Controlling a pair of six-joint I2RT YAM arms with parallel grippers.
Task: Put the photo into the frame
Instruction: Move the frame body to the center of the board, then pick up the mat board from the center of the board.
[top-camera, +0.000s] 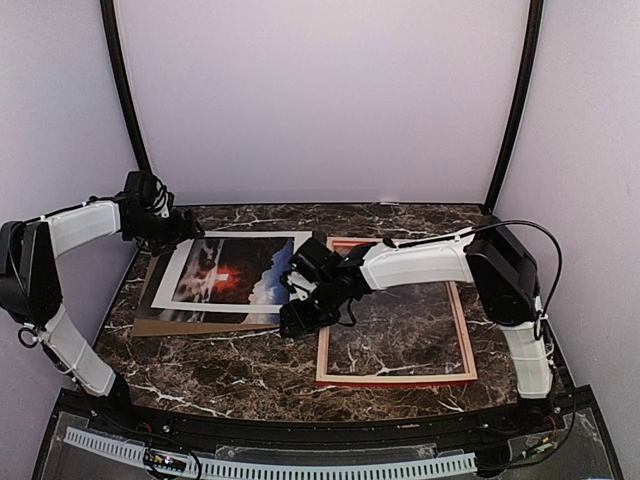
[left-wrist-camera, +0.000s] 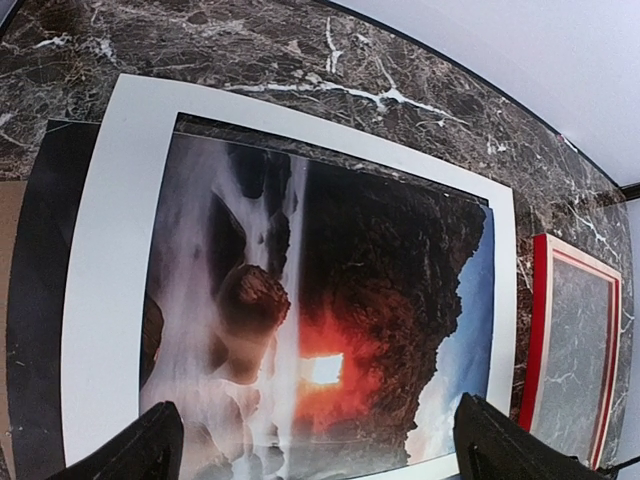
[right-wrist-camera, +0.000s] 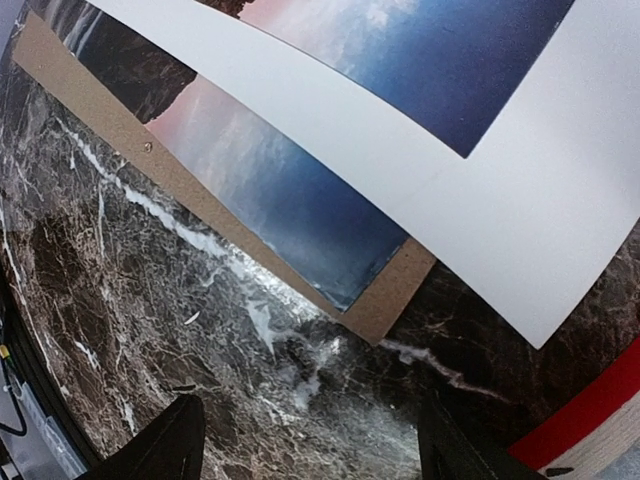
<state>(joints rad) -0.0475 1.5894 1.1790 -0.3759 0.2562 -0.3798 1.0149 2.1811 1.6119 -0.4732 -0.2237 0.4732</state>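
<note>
— Two hands, both spread wide and holding nothing. The left hand (left-wrist-camera: 320, 447) hangs over the end of the stack farthest from the frame (top-camera: 397, 379). The right hand (right-wrist-camera: 310, 443) sits low over the desk (top-camera: 230, 370), between the frame and the stack's near corner.
— And the photo (top-camera: 235, 272)?
— Just beside the frame, on its left, sandwiched. The brown backing board (top-camera: 150, 322) is underneath and the white mat (top-camera: 172, 283) is on top, with the picture showing through its window. I'd guess the mat has to come off before the print can be lifted.
— Is the frame empty?
— It lies flat with marble showing through the pane, so it looks ready to receive the print.
— What's the count?
— One photo, one mat, one board, one frame.
</note>
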